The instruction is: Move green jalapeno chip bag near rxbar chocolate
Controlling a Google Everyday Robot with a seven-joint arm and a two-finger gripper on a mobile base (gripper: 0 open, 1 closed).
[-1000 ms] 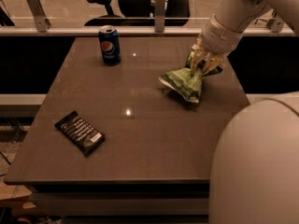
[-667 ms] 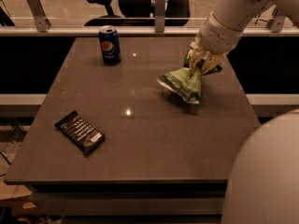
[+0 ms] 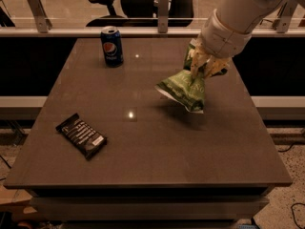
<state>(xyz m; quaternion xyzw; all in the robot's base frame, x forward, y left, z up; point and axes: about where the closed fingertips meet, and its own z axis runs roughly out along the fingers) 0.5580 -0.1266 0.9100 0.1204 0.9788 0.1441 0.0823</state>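
The green jalapeno chip bag (image 3: 184, 89) hangs in the air over the right half of the brown table (image 3: 157, 142), lifted off its surface with a shadow below it. My gripper (image 3: 204, 67) is shut on the bag's middle and holds it up from above. The rxbar chocolate (image 3: 81, 135), a flat black wrapper with white text lines, lies on the table's front left part, well to the left of the bag.
A blue Pepsi can (image 3: 112, 46) stands upright at the table's back left. A railing (image 3: 95, 31) and office chairs (image 3: 109, 4) are behind the table. My white arm (image 3: 243, 13) reaches in from the upper right.
The gripper has lifted the chip bag off the table and shifted it slightly left and toward the front. The white robot body at the lower right has left the view.
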